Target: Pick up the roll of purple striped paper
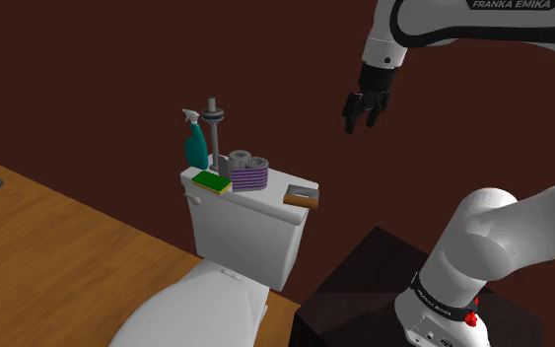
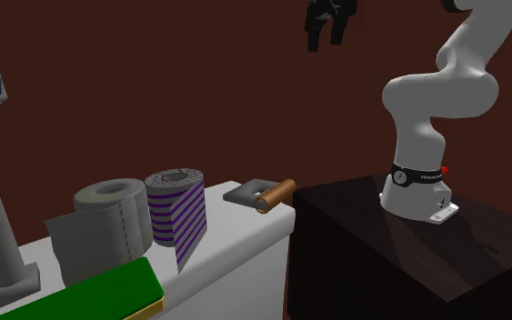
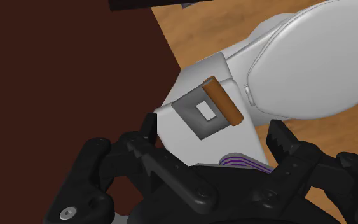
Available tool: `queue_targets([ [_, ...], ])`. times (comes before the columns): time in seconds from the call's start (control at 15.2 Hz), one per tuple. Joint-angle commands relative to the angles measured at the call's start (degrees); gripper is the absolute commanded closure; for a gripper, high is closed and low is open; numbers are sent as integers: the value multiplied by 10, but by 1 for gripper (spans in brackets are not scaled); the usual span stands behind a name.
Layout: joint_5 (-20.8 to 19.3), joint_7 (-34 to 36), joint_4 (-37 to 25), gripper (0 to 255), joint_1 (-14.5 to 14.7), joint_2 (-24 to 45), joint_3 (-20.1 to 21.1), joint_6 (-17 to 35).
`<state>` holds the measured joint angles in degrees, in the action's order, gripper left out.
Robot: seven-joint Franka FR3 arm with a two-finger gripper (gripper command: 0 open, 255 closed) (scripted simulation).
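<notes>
Overhead, well clear of the toilet tank [image 1: 250, 237], the claw [image 1: 361, 110] hangs in the air, its 2 fingers spread apart and gripping nothing. The purple striped roll [image 1: 249, 175] stands upright on the tank lid, just beside 1 grey roll [image 1: 239, 158], between a green sponge [image 1: 211, 181] and a brown-handled tool [image 1: 302, 196].

Just one legible marking: "FRANKA EMIKA" on the arm's [image 1: 462, 25] upper link.
</notes>
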<state>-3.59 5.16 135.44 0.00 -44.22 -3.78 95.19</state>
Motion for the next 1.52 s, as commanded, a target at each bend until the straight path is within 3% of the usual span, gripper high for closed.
queue_targets([
  [0.0,0,0,0,0,0,0,0,0],
  [0.73,15,-83,-87,0,38,238,-26,138],
  [1.45,54,-169,-258,0,61,485,-26,197],
])
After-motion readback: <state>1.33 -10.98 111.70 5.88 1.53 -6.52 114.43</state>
